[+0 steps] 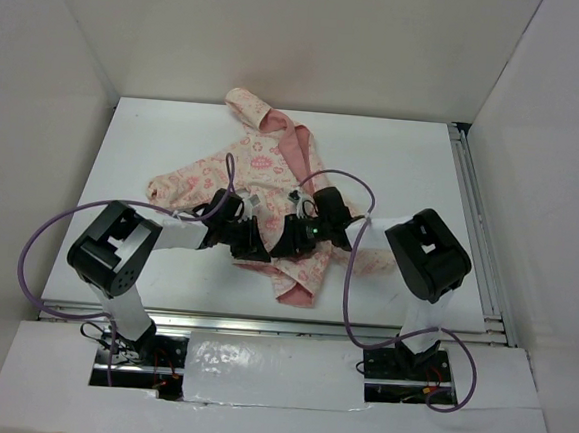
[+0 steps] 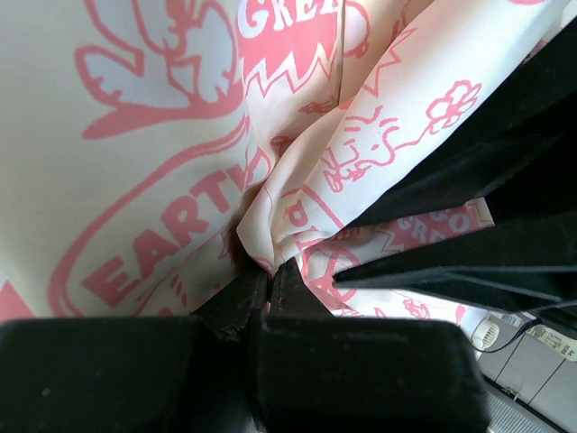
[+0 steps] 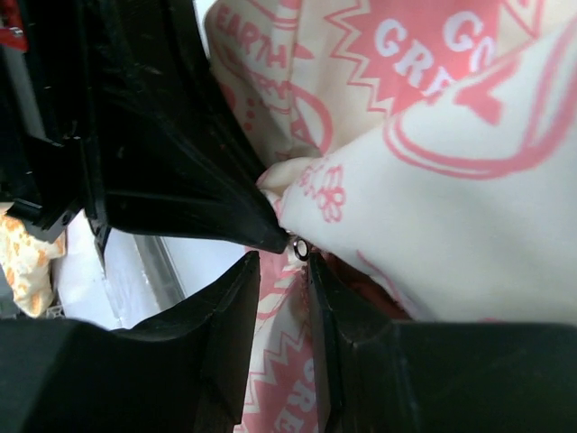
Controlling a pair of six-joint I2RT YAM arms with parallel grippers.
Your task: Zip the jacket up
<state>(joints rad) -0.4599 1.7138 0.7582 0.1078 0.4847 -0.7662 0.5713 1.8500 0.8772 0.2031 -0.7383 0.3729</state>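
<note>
One jacket (image 1: 263, 164) is lying spread at the middle of the table (image 1: 413, 176), its hood (image 1: 263, 112) pointing to the far edge, as two arms are converging on its lower front. The left claw (image 2: 268, 271) is pinching a bunched fold of the printed cloth between closed fingers, apparently anchoring the hem so the zipper line is drawing taut rather than rucking up. The right claw (image 3: 284, 262) is facing it almost nose to nose, its fingers standing only a sliver apart. One small metal ring (image 3: 300, 246), likely the zipper pull, is sitting right at their tips, and whether the claw is actually gripping it cannot be told from these views. The close pairing is suggesting a division of work, one claw holding while the other is to draw the slider toward the hood. Counted: one jacket, two arms, two claws, one ring.
</note>
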